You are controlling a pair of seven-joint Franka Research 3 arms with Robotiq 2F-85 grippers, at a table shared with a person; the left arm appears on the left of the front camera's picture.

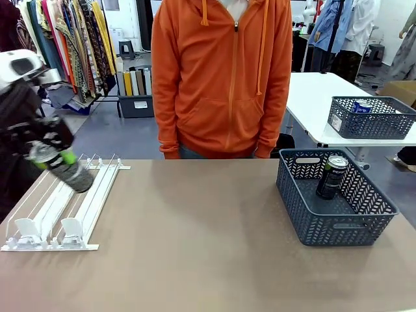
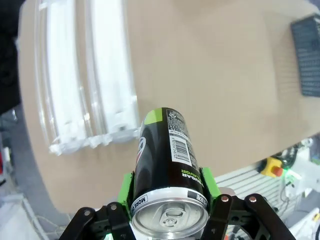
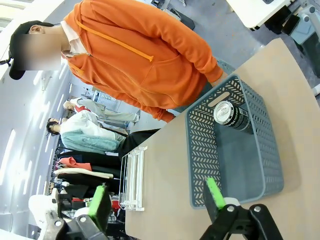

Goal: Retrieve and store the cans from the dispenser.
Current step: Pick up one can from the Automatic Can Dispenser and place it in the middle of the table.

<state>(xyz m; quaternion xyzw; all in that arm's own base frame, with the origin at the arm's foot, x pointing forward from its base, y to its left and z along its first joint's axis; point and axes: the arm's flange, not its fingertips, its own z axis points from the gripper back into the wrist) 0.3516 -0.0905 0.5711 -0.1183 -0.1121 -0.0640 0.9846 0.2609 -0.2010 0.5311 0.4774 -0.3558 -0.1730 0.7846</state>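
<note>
My left gripper (image 1: 57,162) is shut on a dark can (image 1: 68,170) with a green patch, held tilted above the white railed dispenser (image 1: 62,208) at the table's left. In the left wrist view the can (image 2: 167,170) lies between my green pads (image 2: 206,181), silver top toward the camera, with the dispenser (image 2: 85,90) below it. A second dark can (image 1: 332,176) stands upright in the grey mesh basket (image 1: 338,224) on the right. My right gripper (image 3: 159,197) hangs open high above the table, looking down on that basket (image 3: 235,185) and its can (image 3: 231,116).
A person in an orange hoodie (image 1: 224,78) stands at the far edge of the table, hands down. Another grey basket (image 1: 370,117) with a blue can sits on a white table behind. The brown tabletop (image 1: 195,234) lies bare between dispenser and basket.
</note>
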